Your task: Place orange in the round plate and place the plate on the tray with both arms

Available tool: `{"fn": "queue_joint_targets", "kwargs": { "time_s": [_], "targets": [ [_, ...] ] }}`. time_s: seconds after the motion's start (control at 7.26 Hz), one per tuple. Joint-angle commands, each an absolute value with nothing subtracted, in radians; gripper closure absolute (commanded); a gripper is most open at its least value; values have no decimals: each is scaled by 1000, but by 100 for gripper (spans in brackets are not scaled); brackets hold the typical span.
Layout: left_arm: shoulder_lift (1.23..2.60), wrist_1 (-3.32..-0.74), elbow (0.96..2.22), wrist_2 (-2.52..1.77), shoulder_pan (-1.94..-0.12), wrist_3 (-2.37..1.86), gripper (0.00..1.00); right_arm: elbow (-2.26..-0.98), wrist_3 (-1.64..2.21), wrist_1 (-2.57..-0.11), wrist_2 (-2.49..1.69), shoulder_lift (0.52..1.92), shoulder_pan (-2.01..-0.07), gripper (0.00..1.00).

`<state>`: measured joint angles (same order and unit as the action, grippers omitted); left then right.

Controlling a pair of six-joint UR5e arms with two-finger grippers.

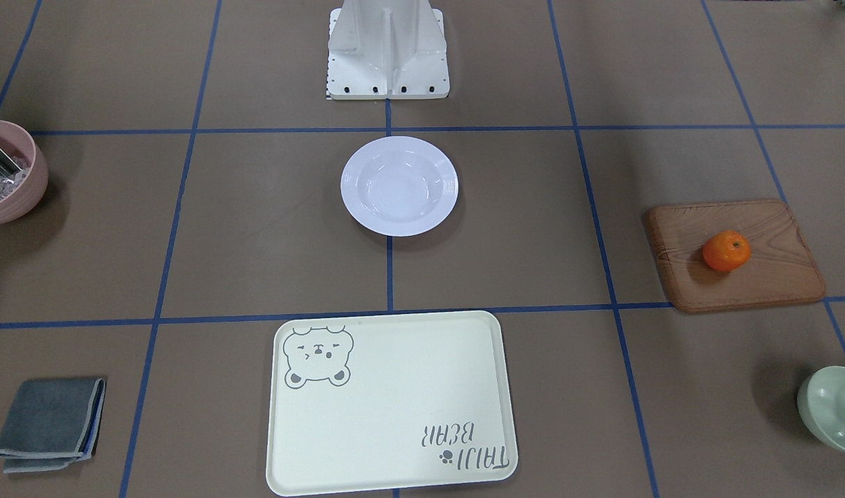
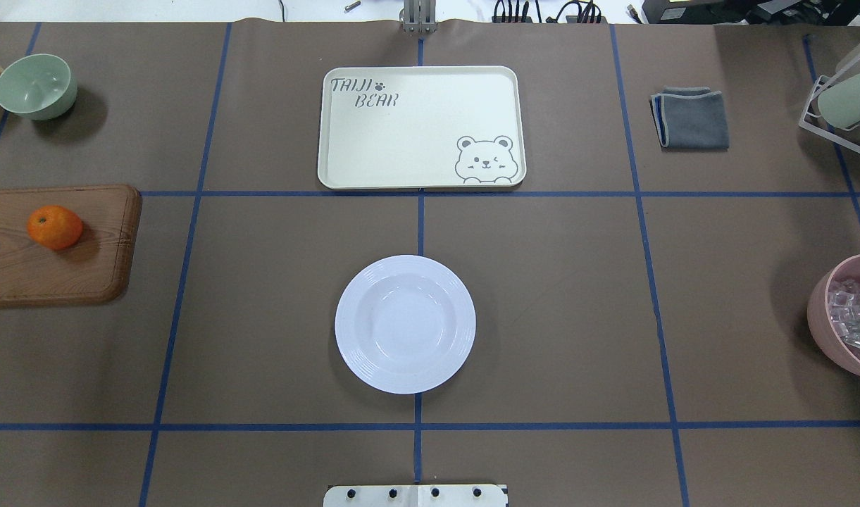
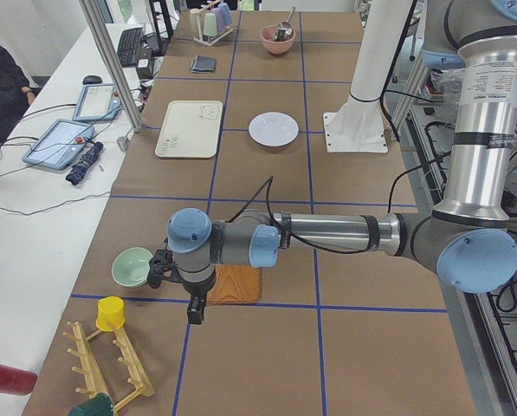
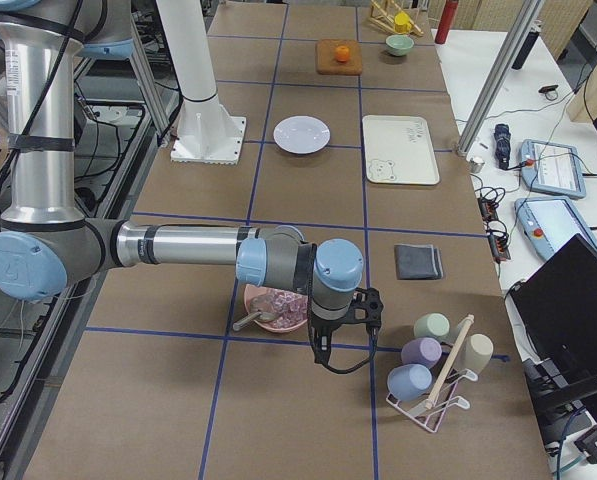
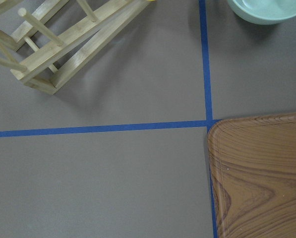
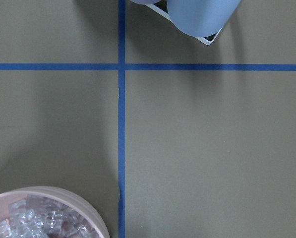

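Note:
The orange [image 1: 726,250] [image 2: 54,227] lies on a brown wooden board [image 1: 775,273] at the table's left end. At mid table the white round plate [image 1: 399,185] [image 2: 405,324] stands with nothing in it. Beyond it lies the cream tray [image 1: 391,401] [image 2: 419,127], bare. My left gripper [image 3: 195,308] shows only in the exterior left view, hanging over the board's [image 3: 236,284] end, which hides the orange there. My right gripper [image 4: 323,355] shows only in the exterior right view, beside a pink bowl [image 4: 275,308]. Both grippers are open.
A pale-green bowl [image 2: 35,86] and a wooden peg rack [image 5: 53,44] sit near the board. The pink bowl [image 2: 849,317] holds ice-like cubes and a utensil. A folded grey cloth [image 2: 690,118] and a cup rack [image 4: 433,370] stand at the right end.

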<state>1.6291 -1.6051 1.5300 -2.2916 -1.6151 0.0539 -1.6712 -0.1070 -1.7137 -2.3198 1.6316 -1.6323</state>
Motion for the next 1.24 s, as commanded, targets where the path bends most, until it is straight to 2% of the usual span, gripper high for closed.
{"fn": "queue_joint_targets", "kwargs": {
  "time_s": [0.0,1.1],
  "targets": [
    [1629,-1605,1529,-2292,-1615,54,2,-1675,-109,-1713,-2307,1631,-1632,0],
    [1605,-1621,1536,-2289,-1614,61,2,-1681,-103,-1712,-2307,1628,-1632,0]
  ]
}}
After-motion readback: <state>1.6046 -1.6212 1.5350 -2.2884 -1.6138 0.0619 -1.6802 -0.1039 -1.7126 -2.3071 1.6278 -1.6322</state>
